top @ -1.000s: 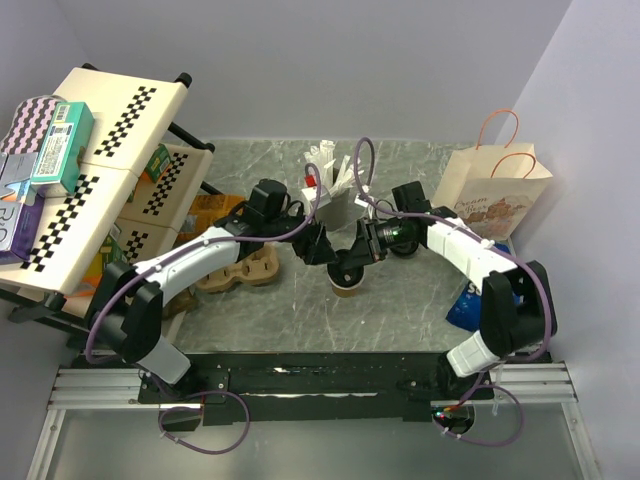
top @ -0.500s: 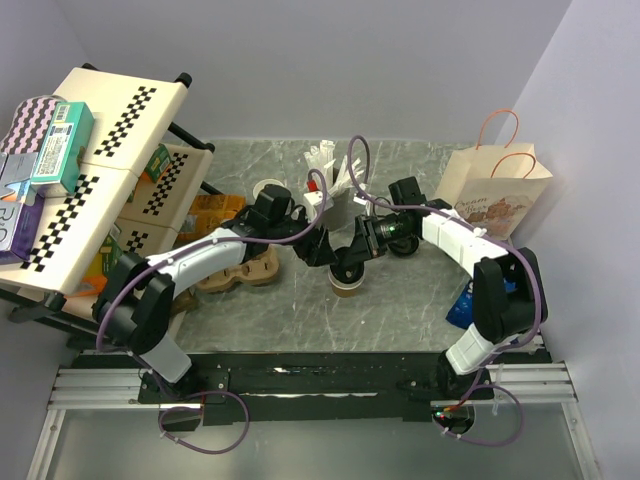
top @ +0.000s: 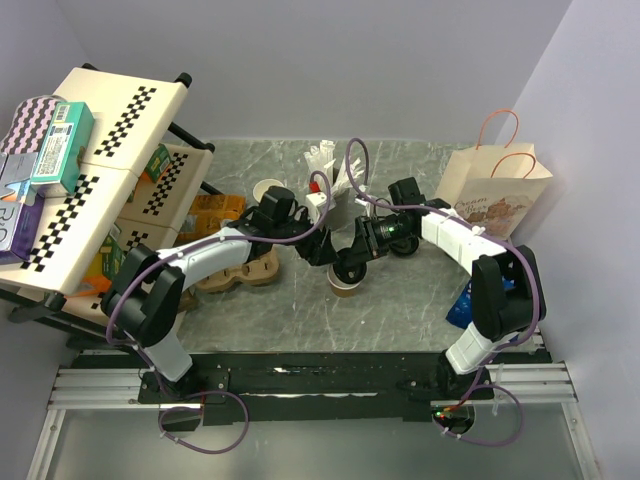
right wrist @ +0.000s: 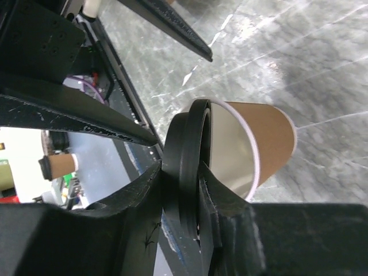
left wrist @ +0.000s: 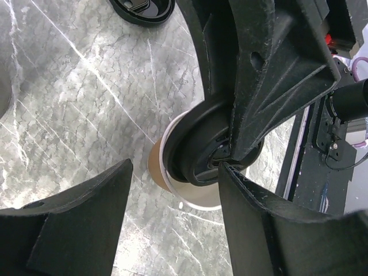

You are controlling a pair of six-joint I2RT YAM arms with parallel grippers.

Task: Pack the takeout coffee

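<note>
Capping the brown cup looks like the step in hand. The right tool is closed on a black lid, held edge-on against the cup's mouth just beyond its tips on the table. The left tool stands wide open close by, holding nothing. The next move likely calls for levelling the lid and pressing it on.

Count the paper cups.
3 cups: one centre, under the lid; one open behind the left arm; one lidded, far off in the right wrist view. Others may be hidden.
</note>
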